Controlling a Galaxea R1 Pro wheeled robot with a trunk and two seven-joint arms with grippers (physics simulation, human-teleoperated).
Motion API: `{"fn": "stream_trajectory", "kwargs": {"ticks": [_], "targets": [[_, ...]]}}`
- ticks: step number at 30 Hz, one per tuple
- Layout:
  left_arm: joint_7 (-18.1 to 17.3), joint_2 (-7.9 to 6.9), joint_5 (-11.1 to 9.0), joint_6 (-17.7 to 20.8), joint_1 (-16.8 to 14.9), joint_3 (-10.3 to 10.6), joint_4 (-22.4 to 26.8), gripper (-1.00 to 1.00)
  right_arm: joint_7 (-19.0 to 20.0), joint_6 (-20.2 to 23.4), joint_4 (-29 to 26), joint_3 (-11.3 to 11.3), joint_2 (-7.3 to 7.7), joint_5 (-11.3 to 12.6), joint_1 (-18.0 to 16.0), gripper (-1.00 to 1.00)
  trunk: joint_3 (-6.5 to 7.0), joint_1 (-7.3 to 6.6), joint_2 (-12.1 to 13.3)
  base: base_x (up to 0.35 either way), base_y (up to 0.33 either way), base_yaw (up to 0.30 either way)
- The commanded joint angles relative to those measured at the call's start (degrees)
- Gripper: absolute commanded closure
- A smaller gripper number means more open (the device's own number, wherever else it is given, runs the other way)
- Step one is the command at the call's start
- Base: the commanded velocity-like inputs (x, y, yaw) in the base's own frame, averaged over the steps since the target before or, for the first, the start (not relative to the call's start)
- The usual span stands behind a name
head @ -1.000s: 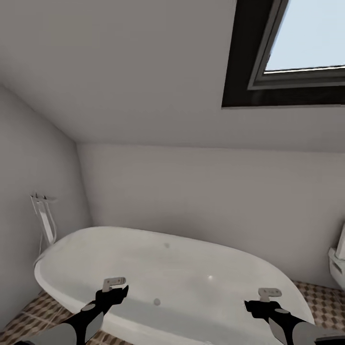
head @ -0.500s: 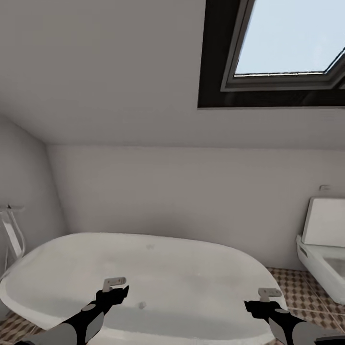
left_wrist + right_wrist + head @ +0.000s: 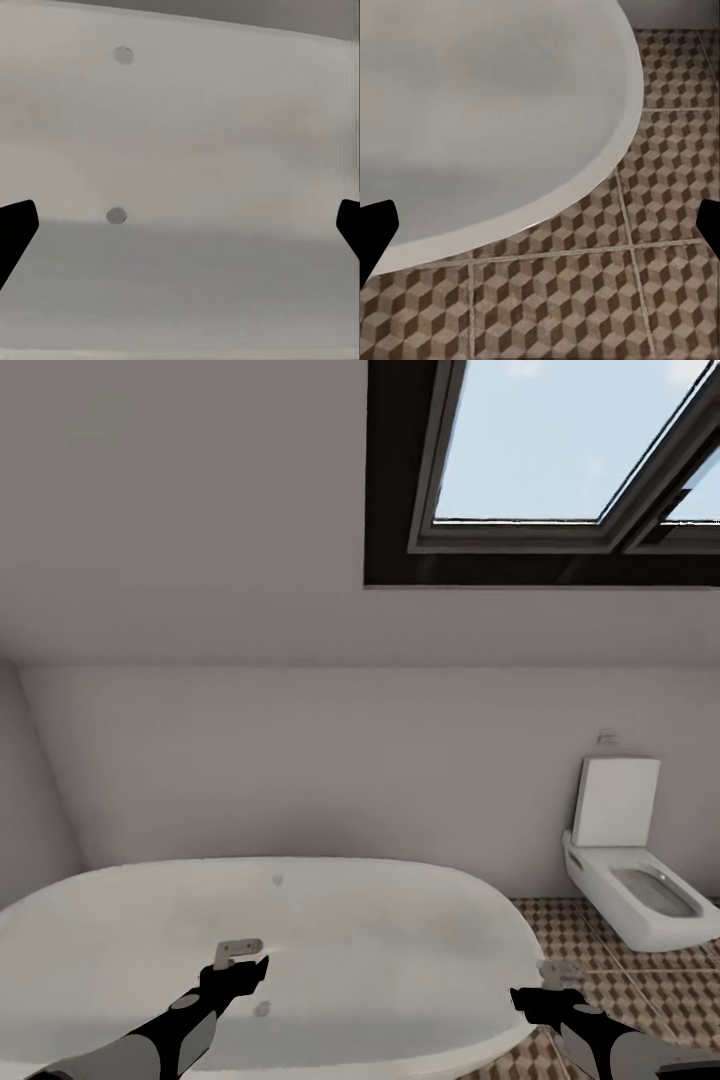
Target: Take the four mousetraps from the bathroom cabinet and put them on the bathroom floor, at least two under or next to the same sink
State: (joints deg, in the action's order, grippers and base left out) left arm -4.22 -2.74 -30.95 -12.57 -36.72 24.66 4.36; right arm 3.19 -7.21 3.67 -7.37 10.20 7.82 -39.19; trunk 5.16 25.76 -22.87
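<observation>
Bathroom floor (image 3: 585, 300) beside bathtub (image 3: 300, 930)

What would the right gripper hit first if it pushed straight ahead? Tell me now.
Probably the bathtub rim or the tiled floor right beside it: the right gripper looks down at the tub's edge. Depth is unclear.

No readable text, labels, brands or numbers, oval white bathtub (image 3: 300, 920) seemingly plain, white toilet (image 3: 640, 880) unmarked too

Tub (image 3: 300, 930) spread wide below the left gripper (image 3: 180, 225), tub rim and bare floor (image 3: 585, 300) below the right gripper (image 3: 540, 225), toilet (image 3: 630, 880) set well off ahead-right.
</observation>
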Motion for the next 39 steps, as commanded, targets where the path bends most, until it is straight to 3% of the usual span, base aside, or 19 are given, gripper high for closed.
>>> {"fn": "stream_trajectory", "kwargs": {"ticks": [1, 39], "targets": [[-0.3, -0.04, -0.6, -0.2, 0.0, 0.4, -0.1, -1.0, 0.3, -0.4, 0.3, -0.5, -0.01, 0.6, -0.1, -1.0, -0.03, 0.02, 0.0, 0.0, 0.0, -0.279], [-0.3, -0.07, -0.5, -0.2, 0.0, 0.4, -0.1, -1.0, 0.3, -0.4, 0.3, -0.5, -0.1, 0.6, -0.1, -1.0, 0.39, 0.02, 0.0, 0.0, 0.0, -0.271]]}}
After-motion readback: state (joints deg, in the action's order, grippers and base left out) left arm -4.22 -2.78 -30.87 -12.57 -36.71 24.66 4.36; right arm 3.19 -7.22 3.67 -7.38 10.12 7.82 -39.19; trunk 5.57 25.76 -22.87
